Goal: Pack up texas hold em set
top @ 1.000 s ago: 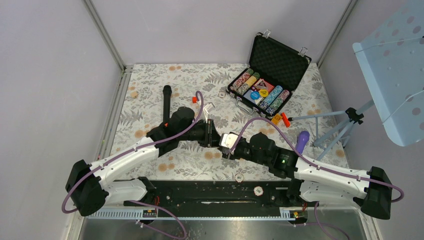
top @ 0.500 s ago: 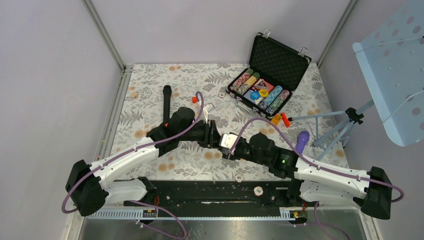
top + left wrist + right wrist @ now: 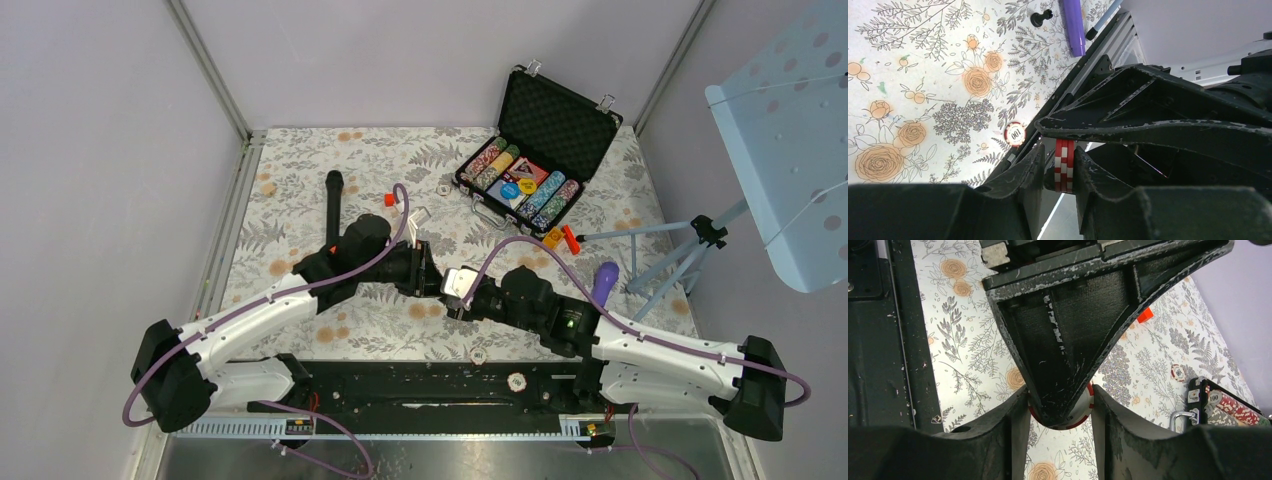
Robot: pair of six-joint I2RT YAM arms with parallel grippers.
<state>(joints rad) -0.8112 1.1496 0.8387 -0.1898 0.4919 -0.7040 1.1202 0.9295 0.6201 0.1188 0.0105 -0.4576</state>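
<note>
The two grippers meet above the middle of the table. My right gripper (image 3: 457,287) (image 3: 1059,390) is shut on a small stack of red-and-white poker chips (image 3: 1084,411), gripped across their width. My left gripper (image 3: 432,272) (image 3: 1058,150) straddles the same chips (image 3: 1064,165) face to face. One of its fingers touches the stack and a narrow gap shows at the other. The open black briefcase (image 3: 560,115) stands at the back right with rows of chips (image 3: 490,160) and cards in its foam. Loose chips lie near the case (image 3: 443,186) and by the arm bases (image 3: 478,354).
A black microphone (image 3: 332,205) lies at the back left, with a red block (image 3: 389,199) beside it. An orange and red block (image 3: 560,238), a purple object (image 3: 605,280) and a tripod (image 3: 690,250) are on the right. Another chip (image 3: 516,381) rests on the base rail.
Both arms stay almost still at their meeting point. The left gripper's jaws have loosened slightly round the chips while the right gripper keeps its grip.
</note>
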